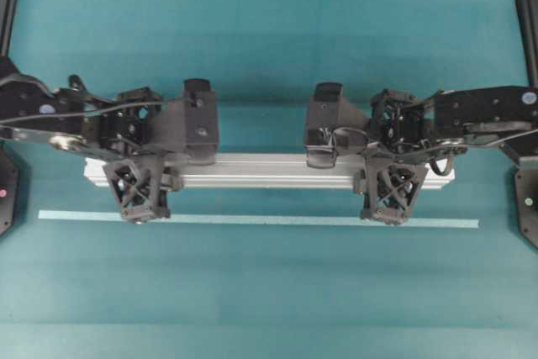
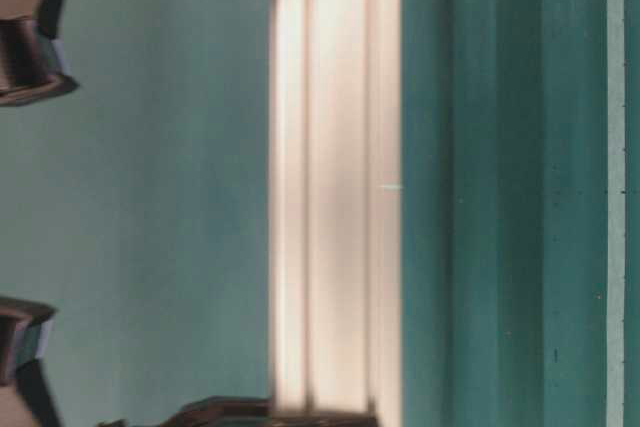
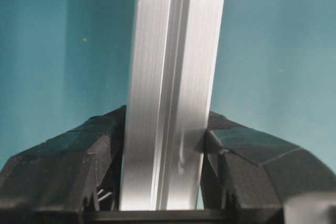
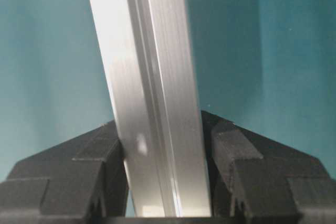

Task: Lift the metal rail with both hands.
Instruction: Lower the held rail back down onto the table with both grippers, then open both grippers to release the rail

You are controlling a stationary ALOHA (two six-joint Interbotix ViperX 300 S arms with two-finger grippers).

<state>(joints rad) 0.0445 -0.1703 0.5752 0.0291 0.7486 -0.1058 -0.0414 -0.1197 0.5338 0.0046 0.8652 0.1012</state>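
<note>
**Two grippers, one rail: a shared lift under way above the teal table**

From overhead, the metal rail (image 1: 269, 170) lies crosswise between the two arms, the left gripper (image 1: 139, 187) clamped near one end and the right gripper (image 1: 391, 191) near the other. Below it in this view runs a thin pale tape strip (image 1: 259, 219), flat on the table (image 1: 269, 292) and apart from the bar.

The table-level camera (its picture turned on its side) shows the metal rail (image 2: 335, 187) as a bright grooved band with teal on both sides of it; it looks to be clear of the surface, though the blur leaves that uncertain.

At the left wrist, the metal rail (image 3: 170, 103) runs straight between the black fingers (image 3: 79, 161), which press against both its flanks: the jaws are closed on the bar.

At the right wrist, the same: the metal rail (image 4: 149, 98) sits between the fingers (image 4: 252, 171), pinched from either side with no gap showing.

To an onlooker, the thing to get right now is evenness. Both arms should rise at one pace, keeping the bar level and each grip firm, since one side leading would tilt the rail and strain the other hold
</note>
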